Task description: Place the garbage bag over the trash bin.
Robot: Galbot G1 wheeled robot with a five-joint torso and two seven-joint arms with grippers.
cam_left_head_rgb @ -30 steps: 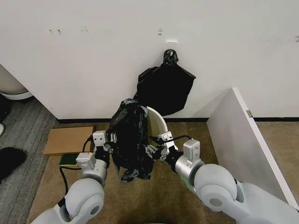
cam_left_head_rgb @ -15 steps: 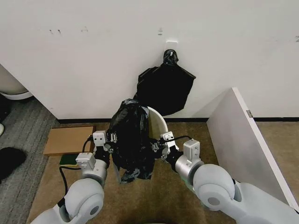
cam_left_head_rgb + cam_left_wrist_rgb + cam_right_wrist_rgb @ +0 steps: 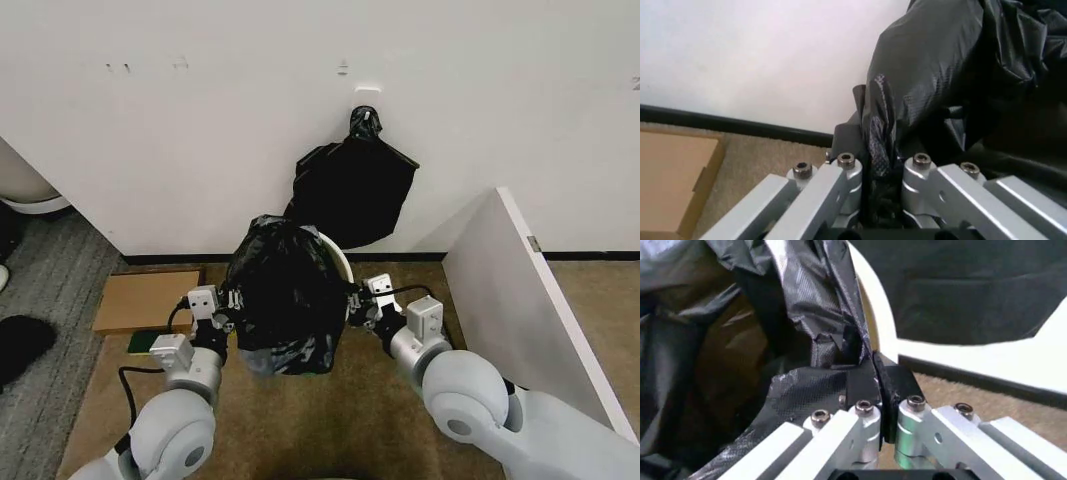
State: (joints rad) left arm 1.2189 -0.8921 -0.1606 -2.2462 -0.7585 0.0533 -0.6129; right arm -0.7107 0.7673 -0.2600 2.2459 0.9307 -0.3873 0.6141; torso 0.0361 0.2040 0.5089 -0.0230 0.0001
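1. The left claw (image 3: 228, 303) is clamped on a fold of the garbage bag (image 3: 284, 295) at the bag's left side. In the left wrist view the film runs down between its closed fingers (image 3: 848, 176).

2. The right claw (image 3: 355, 305) is clamped on the opposite edge. The right wrist view shows its black pads (image 3: 870, 380) pressed together with plastic pinched between them.

3. Holding the two sides apart likely keeps the bag's mouth spread, so it can pass over the rim rather than bunch on one side.

4. The bag hangs between the claws, draped over most of the trash bin (image 3: 340, 262), which stands on the carpeted floor near the wall. Only a white arc of rim shows on the bin's right.

5. The head view gives the overall layout: another black bag hung on the wall (image 3: 352, 190), a flat cardboard box (image 3: 142, 298) to the left, a white panel (image 3: 510, 290) to the right.

6. The right wrist view adds that the bag edge lies just beside the white rim (image 3: 873, 310).
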